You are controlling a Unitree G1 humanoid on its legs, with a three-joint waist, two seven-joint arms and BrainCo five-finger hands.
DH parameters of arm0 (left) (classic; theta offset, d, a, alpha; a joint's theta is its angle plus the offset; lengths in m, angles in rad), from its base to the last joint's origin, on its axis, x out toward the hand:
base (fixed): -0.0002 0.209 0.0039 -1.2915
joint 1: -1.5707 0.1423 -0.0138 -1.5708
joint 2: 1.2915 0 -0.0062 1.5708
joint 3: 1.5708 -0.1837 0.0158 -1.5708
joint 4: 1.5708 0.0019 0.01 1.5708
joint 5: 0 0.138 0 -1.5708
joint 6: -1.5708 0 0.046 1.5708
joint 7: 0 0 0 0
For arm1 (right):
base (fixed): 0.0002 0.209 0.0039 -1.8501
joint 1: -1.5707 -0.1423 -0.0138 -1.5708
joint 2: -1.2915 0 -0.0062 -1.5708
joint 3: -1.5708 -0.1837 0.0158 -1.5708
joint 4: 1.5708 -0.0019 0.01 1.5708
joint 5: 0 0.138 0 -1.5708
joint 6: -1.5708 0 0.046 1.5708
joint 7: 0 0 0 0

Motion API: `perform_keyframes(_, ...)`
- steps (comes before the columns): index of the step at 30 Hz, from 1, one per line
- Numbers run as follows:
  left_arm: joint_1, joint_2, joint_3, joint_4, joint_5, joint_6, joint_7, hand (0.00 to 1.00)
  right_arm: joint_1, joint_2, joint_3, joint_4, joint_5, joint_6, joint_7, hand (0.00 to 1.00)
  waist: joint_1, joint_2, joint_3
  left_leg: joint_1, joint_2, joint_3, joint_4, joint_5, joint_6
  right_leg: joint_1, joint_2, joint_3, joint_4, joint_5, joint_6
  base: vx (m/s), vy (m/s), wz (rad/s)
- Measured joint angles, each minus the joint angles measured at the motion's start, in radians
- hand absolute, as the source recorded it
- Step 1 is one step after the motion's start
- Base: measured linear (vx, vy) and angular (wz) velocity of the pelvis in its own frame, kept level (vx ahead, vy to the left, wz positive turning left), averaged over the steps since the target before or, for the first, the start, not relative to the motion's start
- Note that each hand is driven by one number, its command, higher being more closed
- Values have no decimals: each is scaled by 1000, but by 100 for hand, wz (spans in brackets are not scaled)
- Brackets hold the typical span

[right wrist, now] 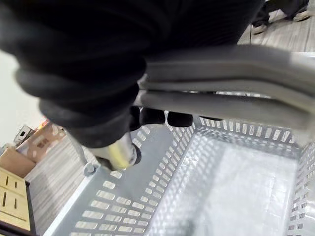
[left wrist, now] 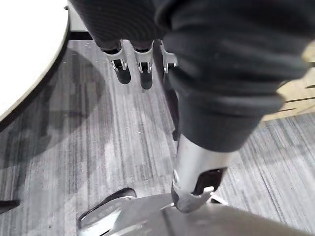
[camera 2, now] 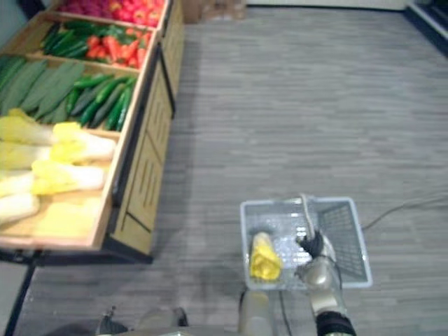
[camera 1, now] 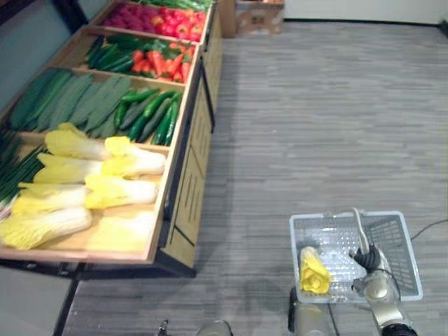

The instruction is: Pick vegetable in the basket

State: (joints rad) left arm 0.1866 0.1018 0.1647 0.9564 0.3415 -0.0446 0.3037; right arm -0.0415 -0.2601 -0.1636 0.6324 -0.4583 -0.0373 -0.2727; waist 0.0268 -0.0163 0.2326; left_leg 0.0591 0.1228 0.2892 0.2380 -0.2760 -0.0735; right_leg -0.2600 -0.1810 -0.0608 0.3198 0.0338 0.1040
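A pale grey plastic basket [camera 1: 350, 216] hangs low over the floor at the lower right. One yellow napa cabbage [camera 1: 314, 271] lies in its left end. My right hand [camera 1: 371, 269] is shut on the basket's grey handle [right wrist: 221, 83], fingers curled round the bars. To the left stands a wooden produce stand [camera 1: 183, 150]. It holds more napa cabbages [camera 1: 87, 183] at the near end, then cucumbers [camera 1: 150, 112] and long green gourds [camera 1: 70, 98]. My left hand [left wrist: 142, 69] hangs by my side above the floor, fingers relaxed and holding nothing.
Carrots, cucumbers, purple-red produce and red fruit [camera 1: 164, 19] fill the stand's far bins. A cardboard box [camera 1: 259, 15] sits by the far wall. A round white tabletop [left wrist: 24, 54] is near my left hand. A person's shoes [right wrist: 275, 14] show beyond the basket.
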Motion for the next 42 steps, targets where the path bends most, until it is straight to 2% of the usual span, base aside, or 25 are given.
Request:
perform_keyframes(2, -31, 11, -1, 1, -9, 1, -1, 0, -11, -8, -11, 5, 0, 2, 5, 100, -4, 2, 2, 1, 8, -6, -12, 7, 1, -19, -26, -42, -1, -34, -39, 84, -16, 6)
perform_keyframes(4, -51, 23, 0, 0, -15, 0, 1, 0, -32, -17, -26, 15, -1, 12, 10, 100, 1, 11, 7, 2, 32, -23, -11, 2, -12, -44, -50, -43, -19, -32, -35, 105, -94, 18)
perform_keyframes(7, -52, 43, 6, 0, -21, 1, 8, 0, -32, -15, -23, 15, -4, 14, 13, 100, -1, -3, 2, 38, 69, -68, -27, -3, -78, -47, -94, -70, -69, -9, -16, 315, -370, 43)
perform_keyframes(8, -57, 29, 31, 9, -24, 7, 8, 0, -41, -27, -21, 20, -6, 18, 15, 100, -2, 21, -6, 54, 114, -101, -25, -19, -127, -59, -82, -112, -3, -6, 26, 323, -403, 37)
perform_keyframes(9, -51, 13, 35, 8, -24, 4, 8, 0, -44, -30, -19, 20, -6, 21, 14, 100, -3, 42, -17, 49, 140, -117, -26, -6, -143, -67, -65, -134, 27, -38, -2, 309, -390, 26)
perform_keyframes(11, -44, -19, 40, 10, -24, 3, 11, 0, -58, -34, 4, 19, -12, 22, 18, 100, -3, 60, -22, 42, 173, -157, -6, 35, -150, -93, -45, -152, 113, -118, -21, 229, -341, 9)
perform_keyframes(14, -41, -45, 56, 18, -51, 0, 26, 0, -54, -29, 22, 10, -13, 20, 28, 100, -14, 62, -23, -43, 204, -254, 150, 155, -113, -74, -34, -200, 195, -220, -52, 299, -429, 35)
perform_keyframes(15, -41, -41, 69, 18, -57, 1, 27, 0, -51, -29, 27, 8, -13, 20, 33, 100, -22, 58, -23, -83, 212, -269, 216, 235, -69, -46, -33, -224, 199, -242, -64, 371, -453, 50)
perform_keyframes(16, -41, -42, 76, 10, -61, 2, 33, 0, -36, -29, 29, -8, -13, 20, 35, 100, -21, 56, -22, -125, 230, -258, 274, 360, -13, 2, -26, -257, 185, -262, -79, 318, -356, 49)
perform_keyframes(17, -40, -42, 76, 4, -61, 2, 37, 0, -28, -28, 29, -15, -13, 20, 35, 100, -20, 45, -15, -135, 243, -241, 296, 413, 10, 25, -20, -268, 165, -268, -88, 247, -274, 39)
perform_keyframes(18, -36, -42, 77, -1, -61, 3, 40, 0, -22, -28, 32, -21, -13, 20, 35, 100, -19, 41, -13, -154, 252, -229, 327, 425, 22, 51, -15, -276, 145, -275, -96, 247, -312, 32)
perform_keyframes(19, -35, -41, 77, -5, -60, 2, 40, 0, -8, -29, 36, -39, -13, 20, 35, 100, -10, 42, -14, -200, 242, -201, 444, 318, 13, 104, 4, -290, 106, -292, -125, 217, -292, 27)
perform_keyframes(21, -34, -41, 72, -3, -55, 4, 32, 0, -2, -35, 53, -40, -13, 21, 38, 100, 4, 40, -14, -253, 188, -186, 533, 201, 8, 169, 28, -311, 48, -300, -138, 160, -224, 21)
perform_keyframes(24, -7, -51, 65, -2, -53, 11, 13, 0, -9, -37, 59, -41, -13, 17, 39, 100, 37, 31, -14, -325, 85, -67, 426, 120, 0, 224, 58, -333, -12, -296, -141, 131, -105, 6)
perform_keyframes(27, 30, -70, 67, -3, -51, 12, -1, 0, -15, -39, 57, -40, -14, 15, 40, 100, 58, 43, -19, -335, -25, -19, 95, 154, -2, 262, 80, -335, -75, -287, -126, 243, 20, -7)
perform_keyframes(28, 39, -73, 67, -3, -50, 12, -3, 0, -16, -39, 57, -40, -15, 15, 40, 100, 62, 48, -22, -329, -53, -28, -15, 205, -6, 278, 90, -335, -99, -283, -120, 350, 104, -10)
perform_keyframes(29, 52, -77, 68, -2, -47, 12, -5, 0, -18, -37, 59, -36, -16, 15, 41, 100, 69, 65, -28, -312, -74, -37, -141, 299, 5, 307, 101, -331, -129, -280, -114, 366, 111, -21)
perform_keyframes(30, 60, -81, 68, 0, -42, 12, -6, 0, -19, -37, 70, -32, -17, 15, 41, 100, 82, 65, -29, -277, -86, -37, -192, 366, 32, 336, 105, -316, -154, -280, -111, 315, 94, -18)
perform_keyframes(31, 58, -83, 69, -1, -41, 12, -8, 0, -20, -37, 76, -32, -17, 14, 41, 100, 85, 63, -30, -264, -96, -37, -206, 365, 52, 346, 103, -313, -170, -272, -99, 310, 83, 0)
perform_keyframes(33, 37, -75, 70, -3, -34, 11, -8, 0, -48, -35, 99, -17, -18, 12, 43, 100, 89, 55, -28, -274, -108, -20, -140, 339, 128, 382, 91, -296, -221, -242, -48, 282, 84, 15)
perform_keyframes(36, 34, -77, 74, -7, -20, 11, -14, 0, -66, -27, 137, -8, -25, 8, 47, 100, 89, 48, -27, -236, -132, 23, -94, 320, 146, 445, 58, -273, -226, -211, 0, 198, 86, 5)
perform_keyframes(38, 35, -77, 75, -6, -17, 12, -14, 0, -65, -5, 138, -7, -43, 1, 48, 100, 91, 37, -26, -205, -136, 29, -96, 278, 140, 450, 48, -260, -177, -213, 9, 132, 92, -6)
perform_keyframes(40, 38, -76, 70, 2, -16, 13, -15, 0, -42, 16, 134, 2, -44, -2, 48, 100, 89, 39, -51, -192, -130, 25, -123, 203, 145, 383, 34, -259, -15, -251, 64, 93, 120, 6)
perform_keyframes(41, 40, -62, 63, 1, -16, 13, -15, 0, -26, 33, 132, 14, -43, -3, 49, 100, 88, 28, -62, -172, -145, 22, -140, 193, 145, 313, -6, -257, 158, -264, 76, 143, 144, 23)
perform_keyframes(42, 47, -47, 45, -7, -16, 13, -15, 0, -3, 52, 133, 13, -44, -7, 52, 100, 86, -6, -65, -141, -173, 10, -159, 189, 148, 233, -64, -244, 357, -242, 97, 184, 137, 33)
